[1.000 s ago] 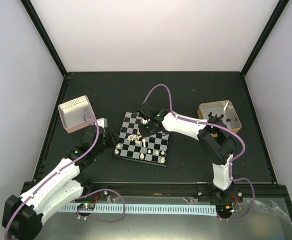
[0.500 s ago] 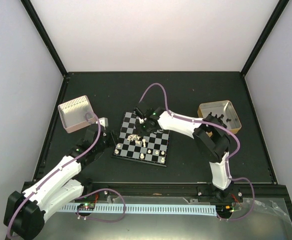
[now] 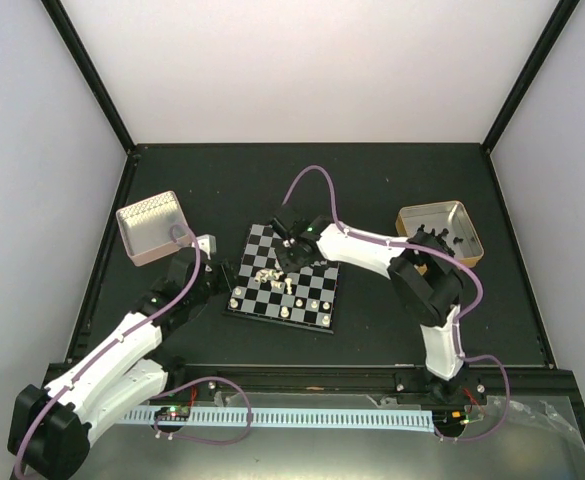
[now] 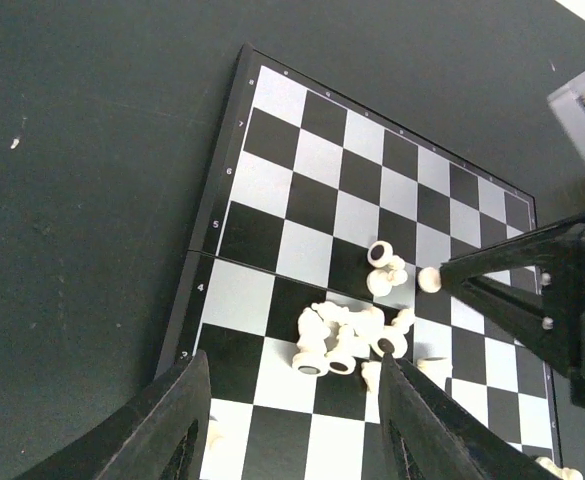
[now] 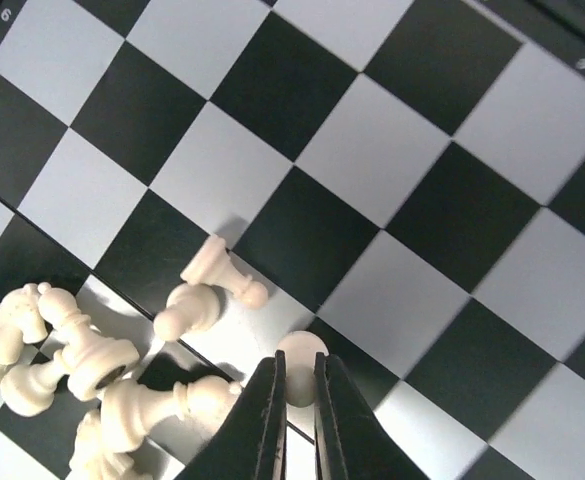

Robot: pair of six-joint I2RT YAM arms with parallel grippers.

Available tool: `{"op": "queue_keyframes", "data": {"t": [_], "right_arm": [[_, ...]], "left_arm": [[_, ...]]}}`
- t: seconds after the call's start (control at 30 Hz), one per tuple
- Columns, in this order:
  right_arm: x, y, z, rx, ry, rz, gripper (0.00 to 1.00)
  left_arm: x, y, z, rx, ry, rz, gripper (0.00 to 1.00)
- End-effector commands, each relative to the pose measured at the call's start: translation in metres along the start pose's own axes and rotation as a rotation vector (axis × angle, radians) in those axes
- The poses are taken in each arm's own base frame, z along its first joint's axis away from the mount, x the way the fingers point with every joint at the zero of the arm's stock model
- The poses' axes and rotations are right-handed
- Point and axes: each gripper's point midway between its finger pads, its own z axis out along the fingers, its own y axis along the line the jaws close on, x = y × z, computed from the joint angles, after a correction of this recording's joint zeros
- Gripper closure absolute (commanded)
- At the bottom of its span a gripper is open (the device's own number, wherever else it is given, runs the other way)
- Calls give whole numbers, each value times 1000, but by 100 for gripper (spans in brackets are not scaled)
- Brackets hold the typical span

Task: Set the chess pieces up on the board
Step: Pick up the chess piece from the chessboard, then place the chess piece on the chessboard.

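- Dark worktop [image 3: 392, 320] inside white walls (top view): the board [image 3: 260, 248] sits at its middle, between a pinkish tin [image 3: 124, 216] on the left and a tan tin [image 3: 442, 208] on the right. Most of the chess pieces [image 3: 269, 273] lie tumbled in a heap near the board's centre, and a few stand along its near edge. The right pincer [image 3: 288, 250] hangs over the heap's far side. The left pincer [image 3: 222, 272] sits just off the board's left edge.
- Left wrist view: its own fingers [image 4: 177, 430] are spread wide with nothing between them, aimed at the heap. The right pincer's tip shows at the right with a round-headed piece [image 4: 429, 279] at it, just beside the heap.
- Right wrist view: the jaws are narrow, nipped on that round-headed piece (a pawn, I judge), over a dark square next to two toppled pieces. Whether it is off the board I cannot tell.
- Step in hand, as I judge it: taking one piece out of the heap. The next move calls for a straight lift clear of the neighbours and a carry to a free home square. There the piece must be set upright before the pincer lets go.
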Motion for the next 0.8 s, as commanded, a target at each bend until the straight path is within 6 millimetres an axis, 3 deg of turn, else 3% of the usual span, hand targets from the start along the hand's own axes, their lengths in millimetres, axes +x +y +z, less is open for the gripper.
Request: {"op": "queue_keyframes", "data": {"t": [0.0,0.13,0.3,0.53,0.77], "right_arm": [[-19,-6,-34,35,-110,15,96],[-13,-1,-47,8,-107,-10,96],[16,20,-52,-51,-36,-85,96],[64,38,-43,-67,89,-176,96],[81,46,-35,-79,145,-214,96]], "left_arm": [[-14,-13,-7,47,-33,19,52],[-15,-14,-9,51,-33,21,51],[-17,-9,-12,28,-53,3,50],[-18,-7,-14,27,-68,-13,49],[-14,-7,-12,31,-55,-20,49]]}}
